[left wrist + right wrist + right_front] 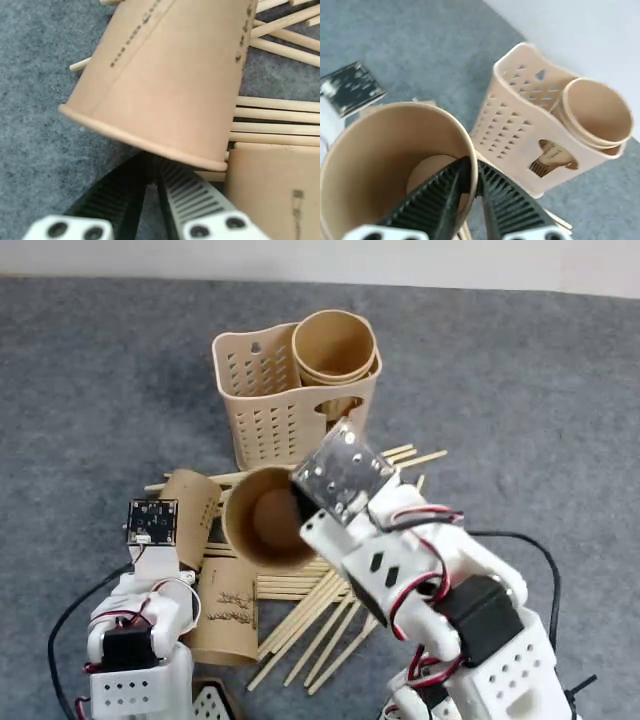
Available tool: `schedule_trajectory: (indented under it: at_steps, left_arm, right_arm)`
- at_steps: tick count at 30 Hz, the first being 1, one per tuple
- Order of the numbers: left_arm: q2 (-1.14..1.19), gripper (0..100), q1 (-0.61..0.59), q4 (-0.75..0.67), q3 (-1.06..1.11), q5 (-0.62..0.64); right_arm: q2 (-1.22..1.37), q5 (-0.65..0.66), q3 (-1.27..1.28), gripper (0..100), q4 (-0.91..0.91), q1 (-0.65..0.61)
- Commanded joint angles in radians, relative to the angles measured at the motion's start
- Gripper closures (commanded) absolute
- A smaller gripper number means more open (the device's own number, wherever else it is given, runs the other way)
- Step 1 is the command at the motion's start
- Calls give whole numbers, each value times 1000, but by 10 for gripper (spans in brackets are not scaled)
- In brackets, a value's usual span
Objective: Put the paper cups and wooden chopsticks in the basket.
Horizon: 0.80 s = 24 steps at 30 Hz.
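Right claw (pixel 472 170) pinches the rim of a brown paper cup (pixel 380 150) near the beige slotted plastic basket (pixel 520 115); left claw (pixel 152 167), pressed together, sits at the rim of a toppled brown paper cup (pixel 165 75).

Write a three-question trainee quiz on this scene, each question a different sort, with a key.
1. True or false: the basket already holds stacked paper cups.
2. The right gripper holds its cup by: A) the rim, with one of the fingers inside; B) the base; C) the whole body, squeezed from outside.
3. Fill in: the wooden chopsticks lie on the ____, not in the basket.

Key: 1 true; 2 A; 3 table.
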Motion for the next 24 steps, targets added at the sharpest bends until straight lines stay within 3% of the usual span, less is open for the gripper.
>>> schedule_trajectory:
  at_steps: [1, 7, 24]
  left_arm:
    - [-5, 993, 16, 5, 19, -5]
    - [-5, 993, 16, 5, 19, -5]
    - [-5, 993, 16, 5, 19, -5]
  right_arm:
    - [42, 3, -96, 992, -45, 42]
    - [64, 3, -101, 992, -159, 108]
    - [67, -152, -101, 992, -450, 259]
